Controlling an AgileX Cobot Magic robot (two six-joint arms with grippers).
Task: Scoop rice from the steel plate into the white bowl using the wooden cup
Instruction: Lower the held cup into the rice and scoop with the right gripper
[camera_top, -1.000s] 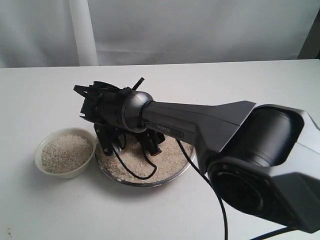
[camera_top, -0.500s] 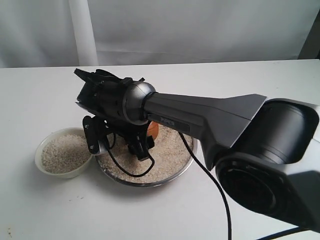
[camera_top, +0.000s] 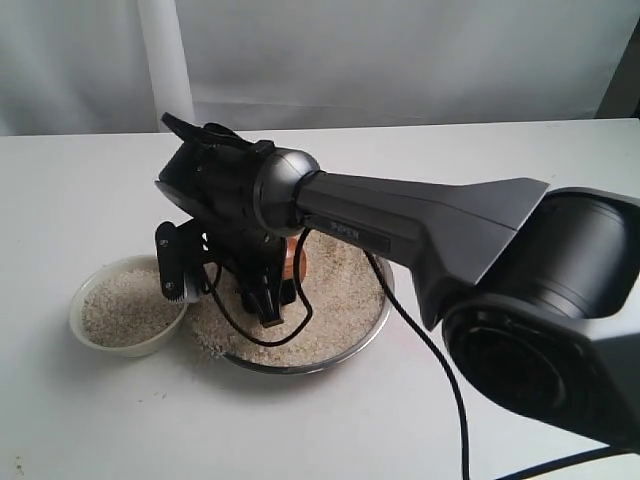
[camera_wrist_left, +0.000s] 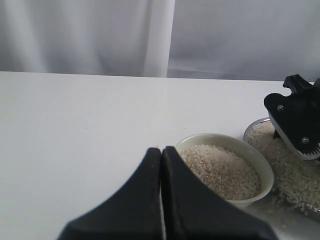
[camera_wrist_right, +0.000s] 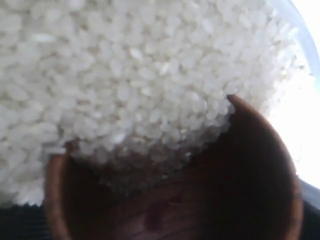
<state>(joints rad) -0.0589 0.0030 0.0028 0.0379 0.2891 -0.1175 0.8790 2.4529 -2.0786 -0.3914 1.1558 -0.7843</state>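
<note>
Reaching across the white table (camera_top: 80, 200), my right arm (camera_top: 420, 235) stretches in from the right of the exterior view and over the steel plate (camera_top: 300, 366), which is filled with rice (camera_top: 335, 295). The white bowl (camera_top: 125, 346) stands just beside the plate on its left, holding rice up close to its rim. My right gripper (camera_top: 222, 298) points down over the plate's left part, jaws set wide and gripping the wooden cup (camera_wrist_right: 240, 190). The cup is tilted, its rim dug into the heap, with grains lying against its dark mouth. My left gripper (camera_wrist_left: 161, 150) is held well above bare table near the bowl, its two fingers pressed together on nothing. A few loose grains (camera_top: 205, 345) lie on the table at the plate's edge toward the bowl.
</note>
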